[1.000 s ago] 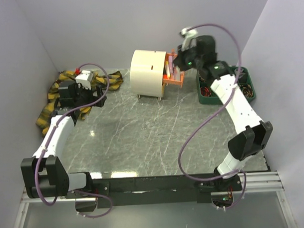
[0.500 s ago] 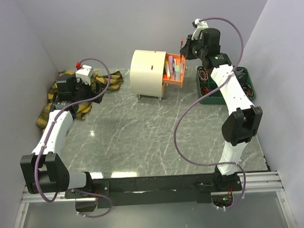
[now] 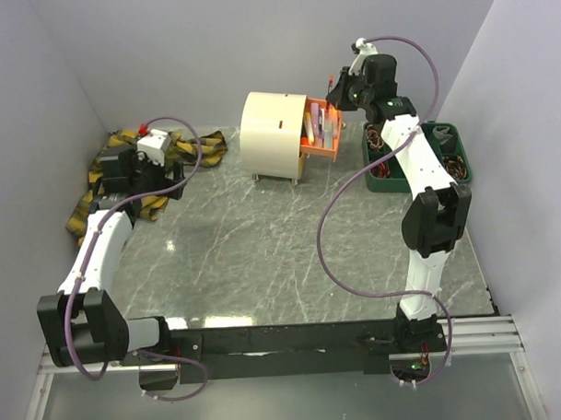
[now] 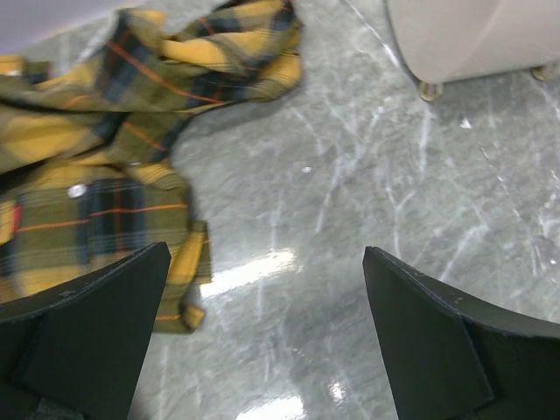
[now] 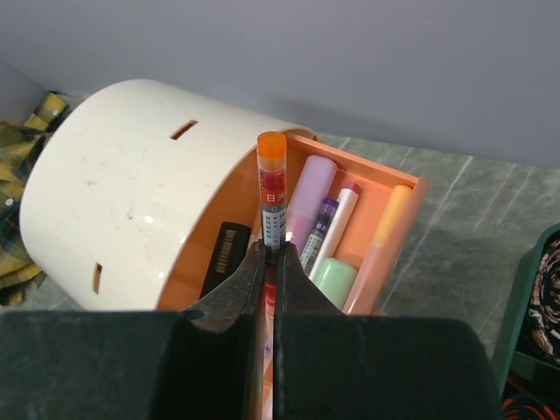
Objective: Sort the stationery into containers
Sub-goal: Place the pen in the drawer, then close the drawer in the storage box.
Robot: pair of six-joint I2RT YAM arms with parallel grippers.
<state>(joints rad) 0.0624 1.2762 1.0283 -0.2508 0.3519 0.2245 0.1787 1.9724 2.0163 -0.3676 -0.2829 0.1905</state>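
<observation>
An orange highlighter (image 5: pixel 272 188) is held tight between the closed fingers of the right gripper (image 5: pixel 267 262). It is held up over the open orange drawer (image 5: pixel 411 197) of the cream cabinet (image 3: pixel 273 135). In the drawer, a pink highlighter (image 5: pixel 311 188), a green highlighter (image 5: pixel 334 282) and some thin pens are seen lying side by side. The dark green tray (image 3: pixel 376 181) is seen to the right of the cabinet. The left gripper (image 4: pixel 262 324) is held wide open over the grey table (image 4: pixel 350 201), just beside the plaid cloth (image 4: pixel 105 166). Nothing is held in it.
</observation>
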